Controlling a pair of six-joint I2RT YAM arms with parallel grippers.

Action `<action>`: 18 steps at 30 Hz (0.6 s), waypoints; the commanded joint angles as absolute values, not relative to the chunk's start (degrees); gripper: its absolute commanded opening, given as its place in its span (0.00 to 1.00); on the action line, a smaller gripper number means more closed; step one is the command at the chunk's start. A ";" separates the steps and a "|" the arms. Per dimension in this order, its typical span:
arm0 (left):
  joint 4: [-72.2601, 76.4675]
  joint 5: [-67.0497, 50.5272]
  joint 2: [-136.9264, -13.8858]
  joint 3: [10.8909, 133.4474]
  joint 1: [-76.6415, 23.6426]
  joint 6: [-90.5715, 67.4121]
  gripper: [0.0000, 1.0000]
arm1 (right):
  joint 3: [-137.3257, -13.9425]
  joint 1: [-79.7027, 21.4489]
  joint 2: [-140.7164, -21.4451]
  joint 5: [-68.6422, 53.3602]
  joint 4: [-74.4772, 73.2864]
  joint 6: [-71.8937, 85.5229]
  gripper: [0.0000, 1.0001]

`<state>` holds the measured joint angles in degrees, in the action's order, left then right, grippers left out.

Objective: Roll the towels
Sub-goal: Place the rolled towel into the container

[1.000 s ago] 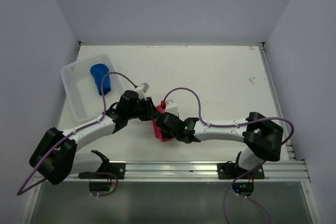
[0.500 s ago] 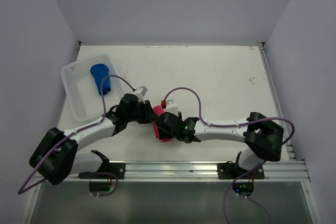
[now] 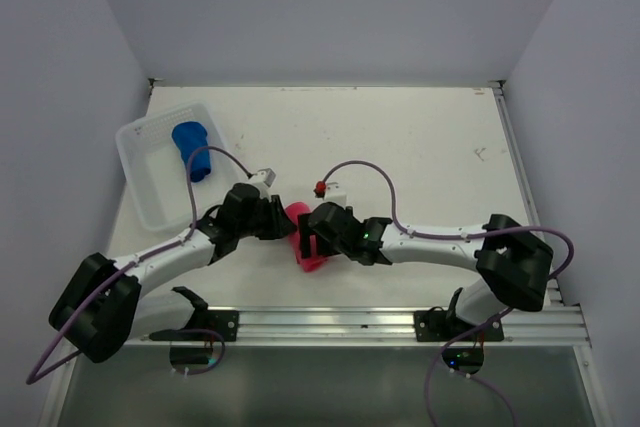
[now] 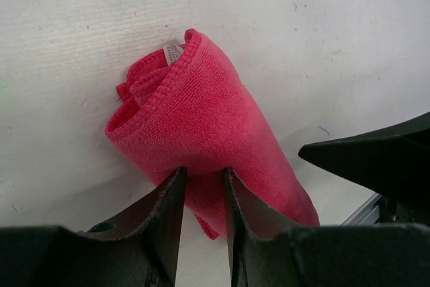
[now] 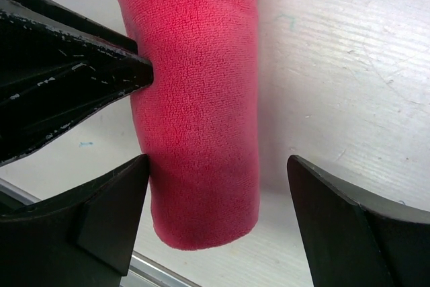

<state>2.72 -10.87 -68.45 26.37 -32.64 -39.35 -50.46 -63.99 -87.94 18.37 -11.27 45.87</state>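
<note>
Pink towel: rolled into a short cylinder, lying on the surface close to the near edge, between the two grippers. A white tag shows at its far open end.
Left gripper: clenched on the pink towel. The fingers are almost together and pinch a fold of the roll's side from the left.
Right gripper: released, with the jaws spread wide and straddling the near end of the roll. One finger touches the cloth; the other stands apart from it with bare surface between.
Clearance: the left gripper's tip presses the roll just beside the right gripper's finger.
Blue towel: rolled, lying inside the basket at the far left, well apart from both grippers.
Rail: metal, runs along the near edge just beyond the roll's near end.
</note>
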 commanded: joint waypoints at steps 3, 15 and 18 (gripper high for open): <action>0.35 -9.14 -66.71 25.31 -32.26 -37.62 0.33 | -49.83 -63.72 -90.43 14.68 -6.51 46.49 0.87; -3.78 -7.03 -63.28 24.08 -32.17 -37.35 0.33 | -50.01 -63.72 -94.04 12.92 -3.16 46.06 0.79; -4.04 -6.94 -63.19 23.91 -32.17 -37.44 0.33 | -50.45 -63.81 -94.83 12.13 -2.82 46.05 0.75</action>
<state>-2.52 -8.12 -64.03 24.75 -32.58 -39.16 -50.11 -63.86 -93.80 12.60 -4.34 46.11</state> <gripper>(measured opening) 0.331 0.765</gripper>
